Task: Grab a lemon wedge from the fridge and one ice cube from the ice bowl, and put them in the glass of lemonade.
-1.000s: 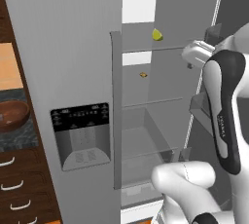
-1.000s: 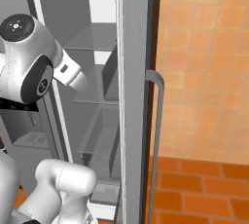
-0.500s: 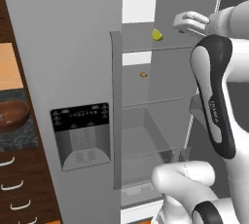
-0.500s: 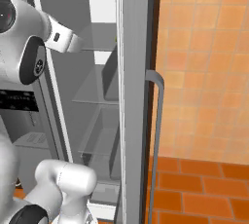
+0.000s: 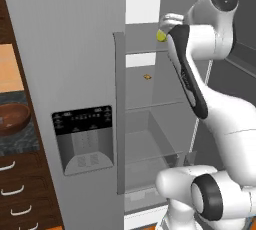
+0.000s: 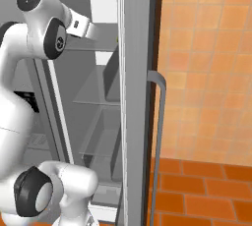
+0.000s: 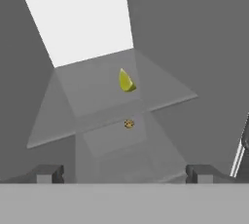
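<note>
Yellow and untouched, the lemon wedge (image 7: 126, 81) lies on an upper glass shelf (image 7: 160, 91) of the open fridge (image 5: 70, 49), ahead of the wide-open, empty end effector (image 7: 124, 173), so every step remains.

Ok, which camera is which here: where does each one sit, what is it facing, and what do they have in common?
Left base view: behind the arm to its left, facing the open fridge; arm rises at right toward the lemon wedge; ice bowl at far left.
Right base view: behind the arm to its right, looking past the fridge door edge at the shelves; arm at left.
Hand view: on the hand, looking along the open pincer at the lemon wedge on a glass shelf.
Shared: left base and hand views both show the wedge.
</note>
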